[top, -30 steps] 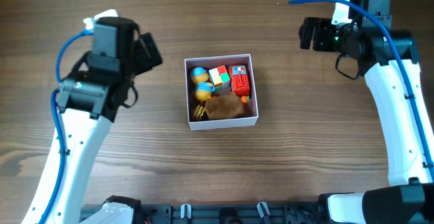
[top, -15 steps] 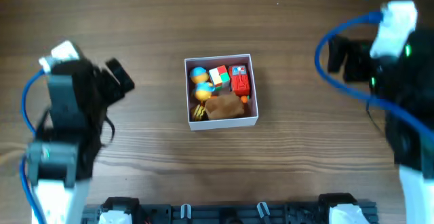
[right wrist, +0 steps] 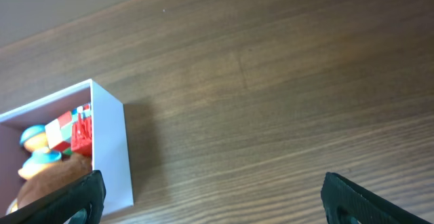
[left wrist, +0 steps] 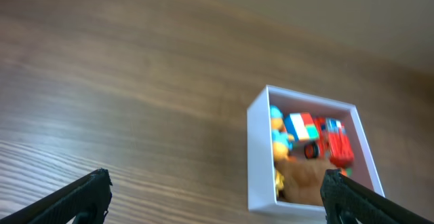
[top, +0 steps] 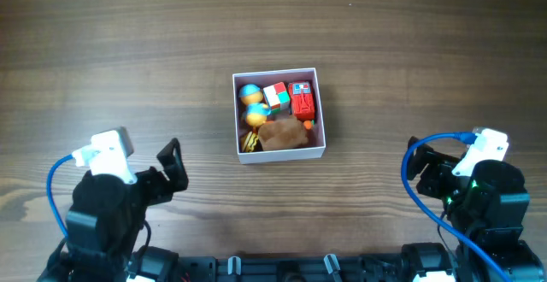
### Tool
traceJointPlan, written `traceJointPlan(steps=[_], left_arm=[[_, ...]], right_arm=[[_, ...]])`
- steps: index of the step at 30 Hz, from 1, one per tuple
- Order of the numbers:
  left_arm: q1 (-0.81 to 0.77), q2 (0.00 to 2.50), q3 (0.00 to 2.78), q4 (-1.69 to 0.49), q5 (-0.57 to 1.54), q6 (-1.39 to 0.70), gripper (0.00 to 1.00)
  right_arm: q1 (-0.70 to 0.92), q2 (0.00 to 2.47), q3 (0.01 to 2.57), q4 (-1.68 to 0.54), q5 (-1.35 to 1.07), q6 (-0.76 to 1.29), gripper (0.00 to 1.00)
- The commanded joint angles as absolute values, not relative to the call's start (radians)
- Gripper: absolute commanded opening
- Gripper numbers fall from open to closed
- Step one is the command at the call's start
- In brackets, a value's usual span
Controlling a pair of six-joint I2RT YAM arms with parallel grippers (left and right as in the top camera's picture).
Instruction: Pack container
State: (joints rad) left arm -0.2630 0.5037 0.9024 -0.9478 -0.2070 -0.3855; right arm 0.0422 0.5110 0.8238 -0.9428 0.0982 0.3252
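Observation:
The container (top: pixel 322 111) is a square white box with a pink inside, at the middle of the wooden table. It holds several small toys: two blue-and-orange figures, a colourful cube, a red toy and a brown plush. It also shows in the left wrist view (left wrist: pixel 260 157) and the right wrist view (right wrist: pixel 110 149). My left gripper (left wrist: pixel 217 195) is open and empty, near the table's front left, apart from the box. My right gripper (right wrist: pixel 217 195) is open and empty, near the front right, apart from the box.
The wood-grain table (top: pixel 410 60) surrounds the box. The arm bases and a black rail (top: pixel 282 267) line the front edge.
Both arms have drawn back from beside the box toward the front edge of the table. The box and its toys have not moved.

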Motion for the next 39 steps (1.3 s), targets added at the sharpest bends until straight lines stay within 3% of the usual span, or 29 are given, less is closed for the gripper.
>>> traceJointPlan(steps=[1,5,8,10,13,24,29,34,39], left_arm=[[-0.270,0.474,0.901,-0.900,-0.334,-0.409,1.00],[-0.270,0.498,0.901,-0.880,-0.517,-0.393,1.00],[-0.270,0.498,0.901,-0.847,-0.517,-0.117,1.00],[-0.270,0.498,0.901,-0.820,-0.504,0.017,1.00],[-0.270,0.488,0.901,-0.813,-0.323,0.150,1.00],[-0.270,0.291,0.888,-0.766,-0.345,0.150,1.00],[-0.270,0.177,0.710,-0.772,-0.324,0.141,1.00],[-0.270,0.181,0.617,-0.642,-0.251,0.123,1.00],[-0.243,0.186,0.585,-0.616,-0.439,0.067,1.00]], right_arm=[[0.039,0.508,0.818,-0.933,0.116,0.341,1.00],[0.039,0.508,0.818,-0.932,0.116,0.341,1.00],[0.039,0.508,0.818,-0.930,0.117,0.340,1.00],[0.039,0.508,0.818,-0.930,0.117,0.340,1.00],[0.039,0.509,0.818,-0.928,0.117,0.340,1.00],[0.039,0.568,0.818,-0.928,0.116,0.342,1.00],[0.039,0.568,0.818,-0.928,0.116,0.342,1.00],[0.039,0.568,0.818,-0.928,0.116,0.342,1.00],[0.039,0.568,0.818,-0.928,0.116,0.342,1.00]])
